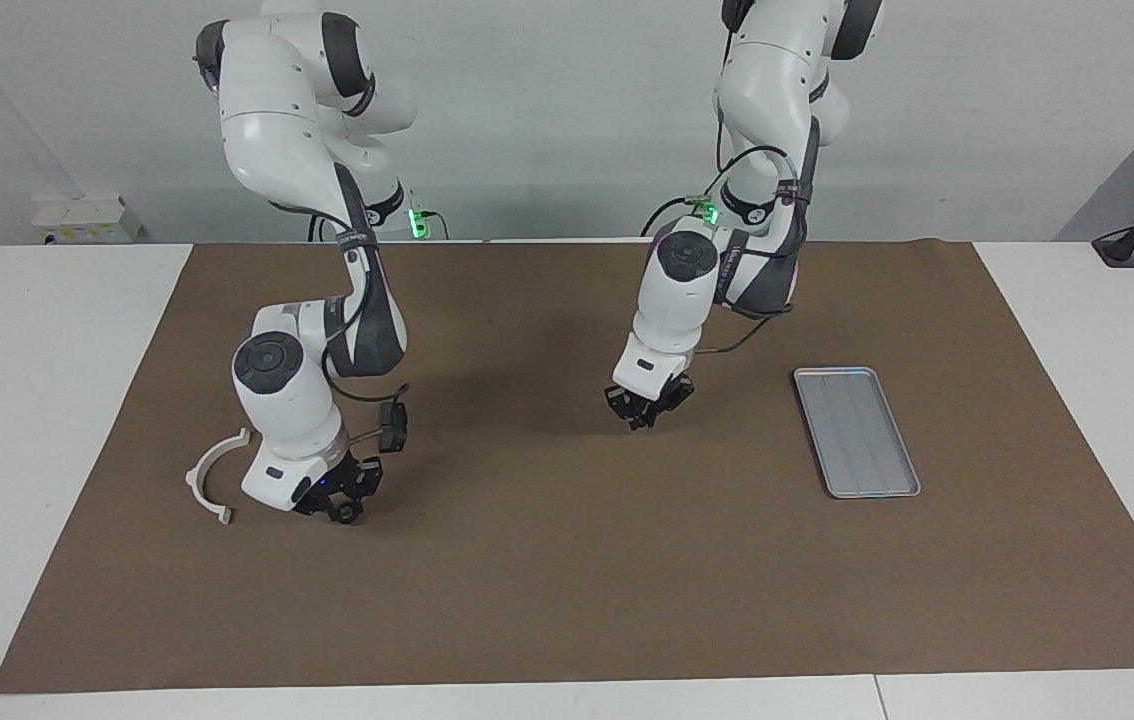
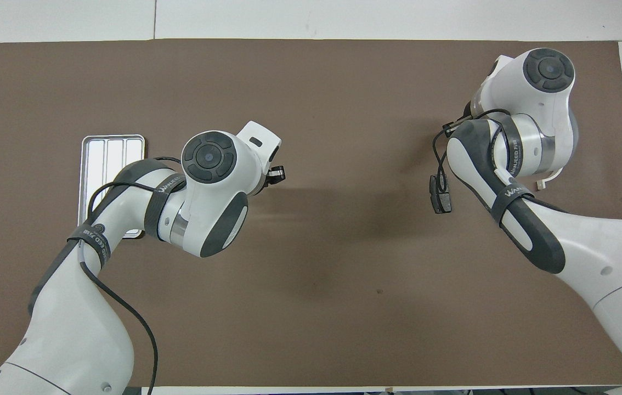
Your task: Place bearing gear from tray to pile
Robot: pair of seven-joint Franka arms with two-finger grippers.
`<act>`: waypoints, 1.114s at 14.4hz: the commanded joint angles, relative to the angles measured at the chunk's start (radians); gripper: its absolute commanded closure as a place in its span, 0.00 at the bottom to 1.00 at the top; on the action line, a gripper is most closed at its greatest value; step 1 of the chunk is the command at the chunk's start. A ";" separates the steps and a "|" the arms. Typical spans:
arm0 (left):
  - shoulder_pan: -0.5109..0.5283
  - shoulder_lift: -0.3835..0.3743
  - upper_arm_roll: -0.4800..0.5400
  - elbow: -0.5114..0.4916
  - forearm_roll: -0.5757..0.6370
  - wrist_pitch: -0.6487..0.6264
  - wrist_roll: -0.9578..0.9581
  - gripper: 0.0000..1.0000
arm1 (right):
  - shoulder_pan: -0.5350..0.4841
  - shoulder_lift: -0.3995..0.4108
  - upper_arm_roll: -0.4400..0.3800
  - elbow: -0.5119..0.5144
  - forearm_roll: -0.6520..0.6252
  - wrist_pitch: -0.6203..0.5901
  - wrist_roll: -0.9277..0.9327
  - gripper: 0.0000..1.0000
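The silver-grey tray lies at the left arm's end of the mat with nothing in it; in the overhead view the left arm covers part of it. Of the pile, only the white half-ring bracket shows, at the right arm's end; its tip shows in the overhead view. The brake pads are hidden. My right gripper is low over the mat beside the bracket, shut on a small dark ring, the bearing gear. My left gripper hangs nearly shut over the middle of the mat.
A brown mat covers the white table. A small black cable box dangles from the right arm's wrist. The right arm's wrist hides its gripper and the gear in the overhead view.
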 commanded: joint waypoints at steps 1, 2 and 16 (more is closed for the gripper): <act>-0.026 0.035 0.019 0.025 -0.002 0.035 -0.019 1.00 | -0.017 -0.002 0.014 -0.028 0.001 0.040 -0.001 1.00; -0.026 0.035 0.019 0.021 0.000 0.036 -0.019 1.00 | -0.015 -0.001 0.014 -0.028 0.002 0.040 -0.001 1.00; -0.032 0.035 0.022 -0.061 0.001 0.119 -0.024 1.00 | 0.124 -0.156 0.030 0.104 0.016 -0.376 0.417 0.00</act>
